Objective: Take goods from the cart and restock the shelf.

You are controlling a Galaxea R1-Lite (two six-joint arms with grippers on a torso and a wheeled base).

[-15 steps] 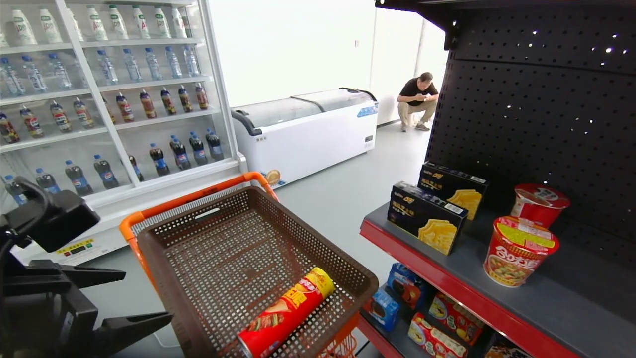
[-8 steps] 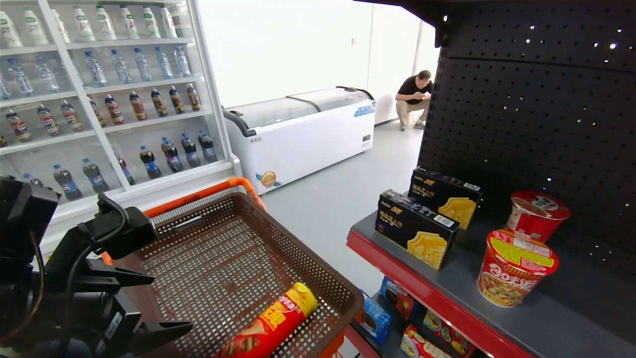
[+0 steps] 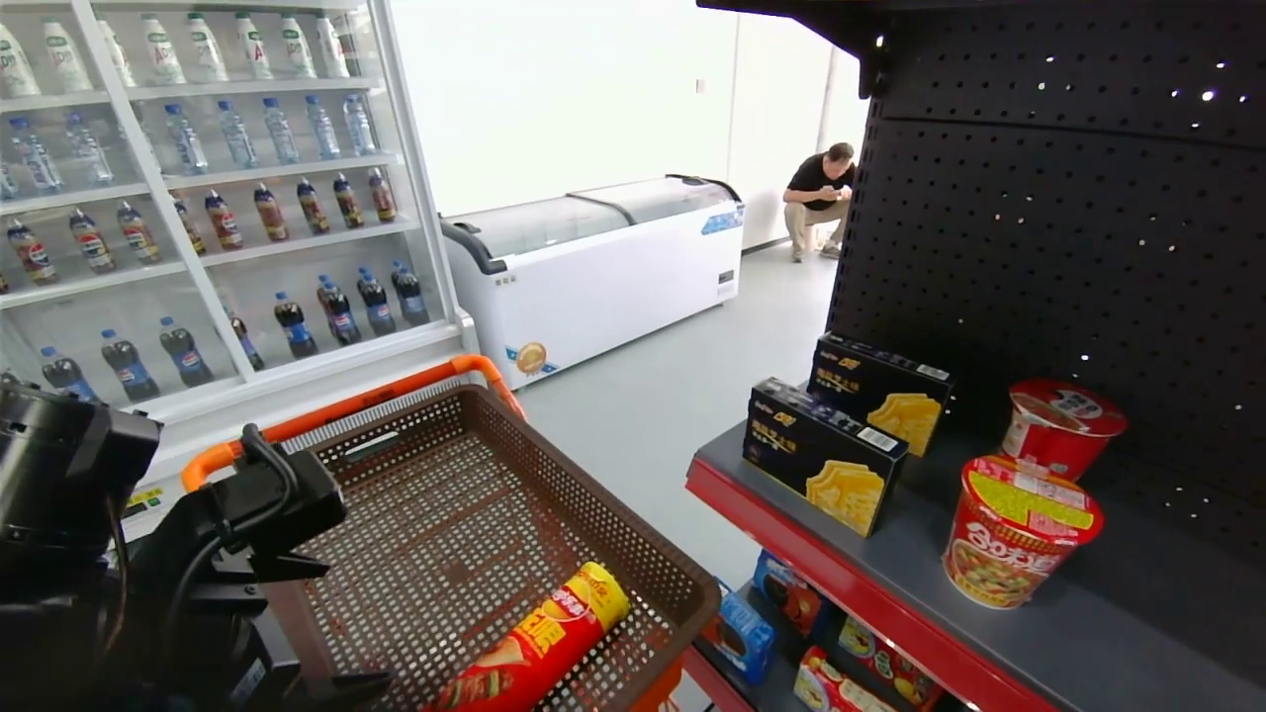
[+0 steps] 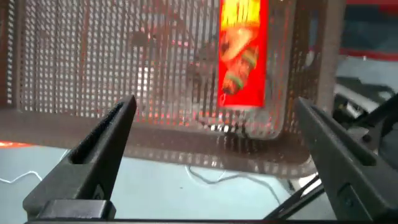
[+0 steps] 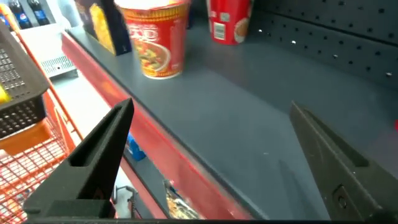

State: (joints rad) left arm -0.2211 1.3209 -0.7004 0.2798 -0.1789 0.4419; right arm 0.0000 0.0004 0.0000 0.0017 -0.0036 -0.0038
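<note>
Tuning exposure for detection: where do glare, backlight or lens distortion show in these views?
Head view: the wall behind the chest freezer is blown out white, light pinpricks shine through the pegboard, and the drinks cooler uprights lean from wide-angle distortion. Left wrist view: the chips can stands out bright red against the basket mesh. Right wrist view: the shelf is evenly lit.

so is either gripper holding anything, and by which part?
Nothing is held. The left gripper is open, apart from the chip can lying in the basket; the right gripper is open above the shelf.
</note>
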